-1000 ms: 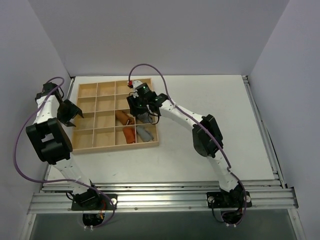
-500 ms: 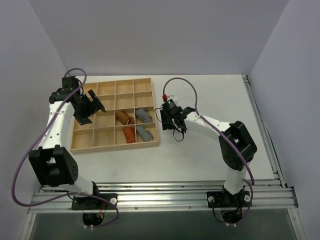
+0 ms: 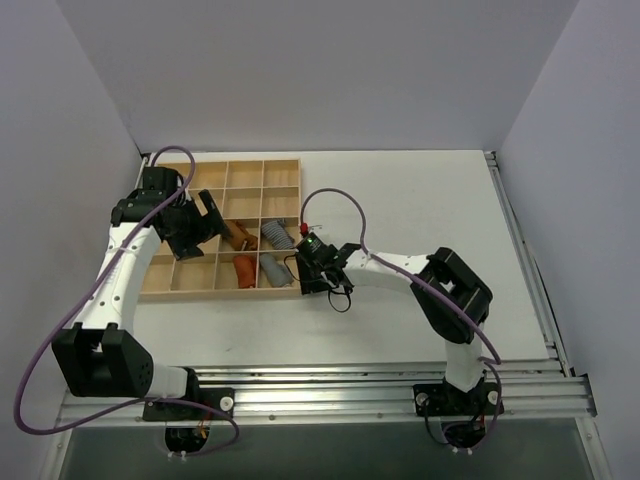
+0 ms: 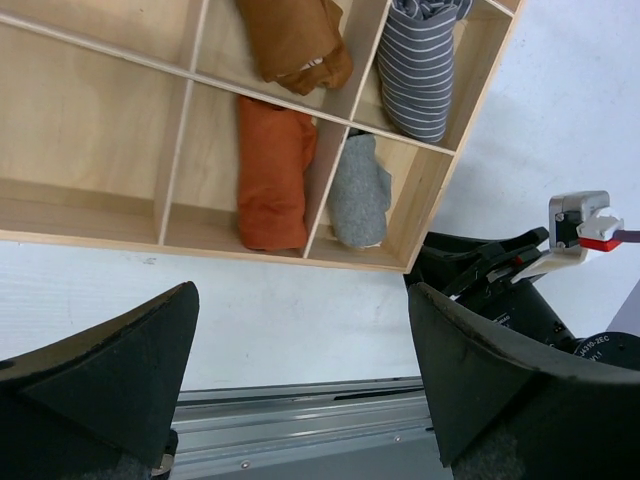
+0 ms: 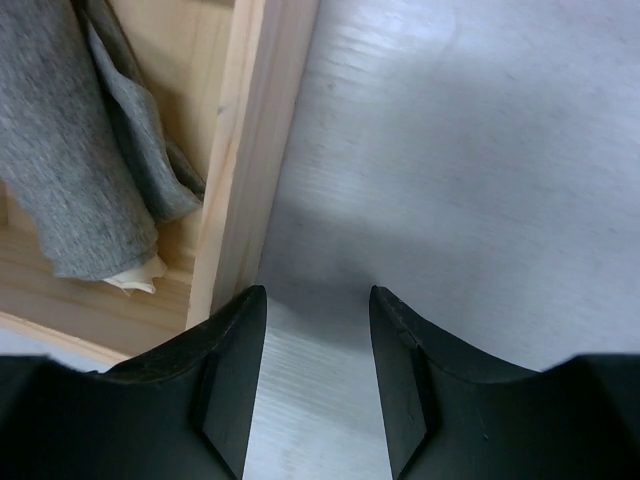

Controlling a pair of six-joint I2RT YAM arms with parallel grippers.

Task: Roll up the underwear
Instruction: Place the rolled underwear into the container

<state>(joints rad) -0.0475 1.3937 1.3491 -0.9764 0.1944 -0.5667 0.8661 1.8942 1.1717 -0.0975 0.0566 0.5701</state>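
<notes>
I have the left claw [image 4: 300, 300] spread as wide as it goes, nothing between its two black fingers [image 4: 110, 370]. In the top view it hangs over the left half of the wooden divider tray [image 3: 225, 292], with its wrist camera looking down at the tray's near right corner.

The underwear [image 4: 295, 40] lies bundled in its own compartment, third column from the left and second row from the near edge. It is caramel brown, with a strip of paler band showing at its lower end. The left wrist view cuts off its upper part, so I cannot tell how tightly it is rolled. Neither claw touches it.

To its right, in the last column, sits a grey striped roll [image 4: 420, 65]. In the near row, directly below the underwear in the left wrist view, an orange rolled cloth [image 4: 272, 170] takes up the right part of its compartment. A plain grey cloth [image 4: 360, 190] lies beside it in the corner compartment.

The right claw [image 5: 317, 295] is down low over the white table [image 5: 450, 150], just outside that near right corner of the tray. Its fingers stand apart with only bare table between them, pinching nothing. The left one sits just beside the tray's outer wall; whether it touches the wood I cannot tell.
</notes>
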